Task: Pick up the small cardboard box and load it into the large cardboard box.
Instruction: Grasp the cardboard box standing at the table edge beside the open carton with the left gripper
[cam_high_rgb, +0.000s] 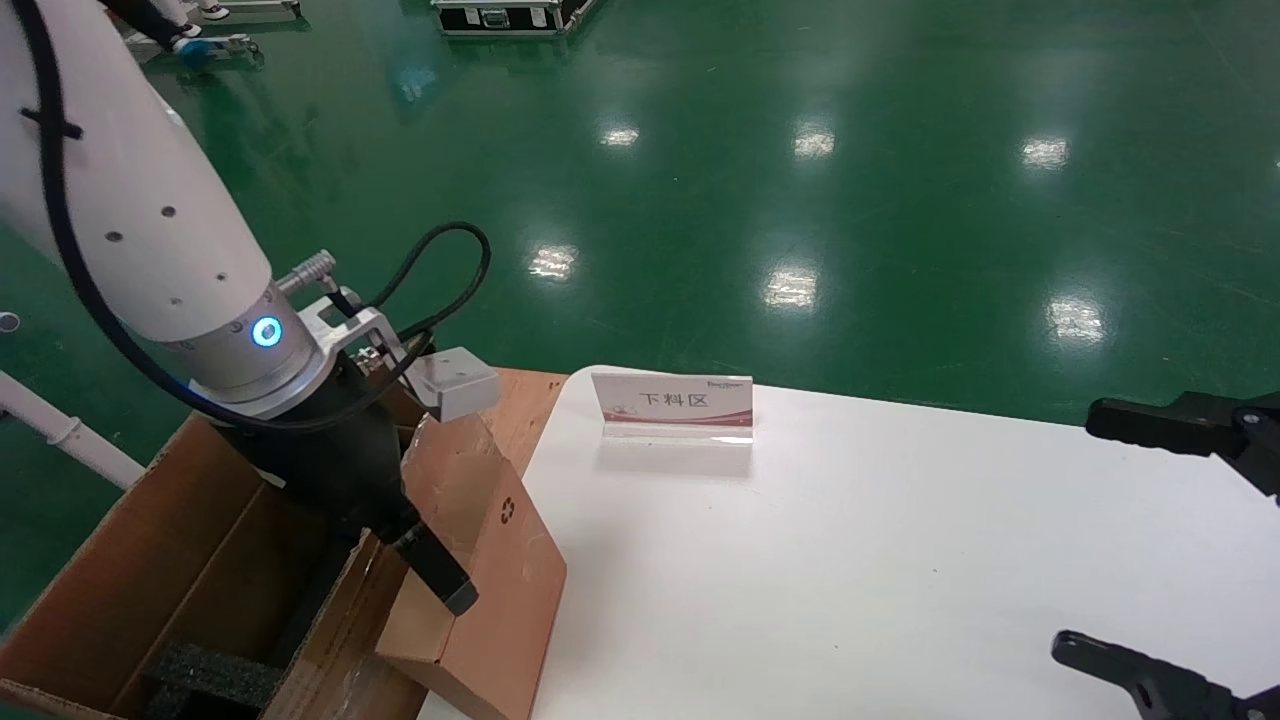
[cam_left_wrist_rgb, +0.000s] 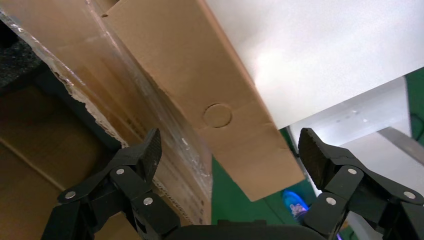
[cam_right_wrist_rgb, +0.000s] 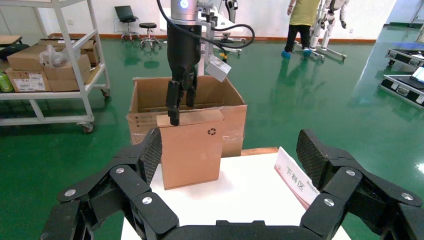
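The small cardboard box (cam_high_rgb: 510, 560) stands upright on its narrow edge at the left edge of the white table (cam_high_rgb: 900, 560), recycling symbol facing my right arm. It also shows in the right wrist view (cam_right_wrist_rgb: 192, 150) and in the left wrist view (cam_left_wrist_rgb: 200, 80). My left gripper (cam_high_rgb: 400, 570) is open and comes down over the box's top edge near one end, one finger on each side. In the left wrist view (cam_left_wrist_rgb: 232, 150) neither pad touches the box. The large cardboard box (cam_high_rgb: 130, 560) stands open just beyond the table's left edge, black foam inside. My right gripper (cam_high_rgb: 1085, 535) is open and empty over the table's right side.
A small sign (cam_high_rgb: 672, 405) with dark characters stands at the table's far edge. The large box's taped flap (cam_left_wrist_rgb: 115, 100) rises right beside the small box. A shelf cart with cartons (cam_right_wrist_rgb: 50, 60) and a person (cam_right_wrist_rgb: 300, 20) are farther off on the green floor.
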